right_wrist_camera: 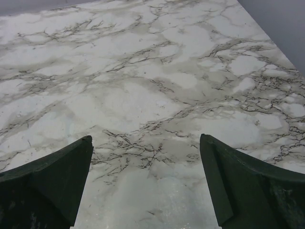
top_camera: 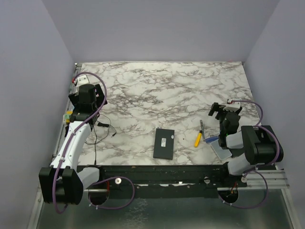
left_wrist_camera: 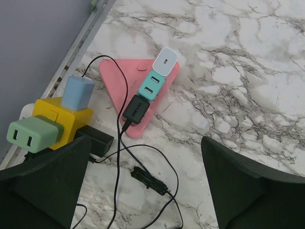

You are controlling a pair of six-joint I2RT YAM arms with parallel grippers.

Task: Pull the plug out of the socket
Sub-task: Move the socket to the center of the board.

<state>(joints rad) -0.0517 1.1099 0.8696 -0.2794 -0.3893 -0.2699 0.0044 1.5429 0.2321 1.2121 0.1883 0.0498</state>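
Left pincer (left_wrist_camera: 145, 143) and right pincer (right_wrist_camera: 145, 143) both gape wide and hold nothing above the glossy marble-patterned table (top_camera: 167, 86).
By the table's left edge, a smooth pink triangular socket block (left_wrist_camera: 112, 76) carries a white charger (left_wrist_camera: 165, 61), a teal two-port USB charger (left_wrist_camera: 151, 86) and a black plug (left_wrist_camera: 136, 109) trailing a thin black cable (left_wrist_camera: 150, 180). Beside the block, a yellow socket cube (left_wrist_camera: 57, 119) holds a blue plug (left_wrist_camera: 78, 93) and a green plug (left_wrist_camera: 31, 134). The white label on the flat black slab (top_camera: 164, 143) is too small to read.
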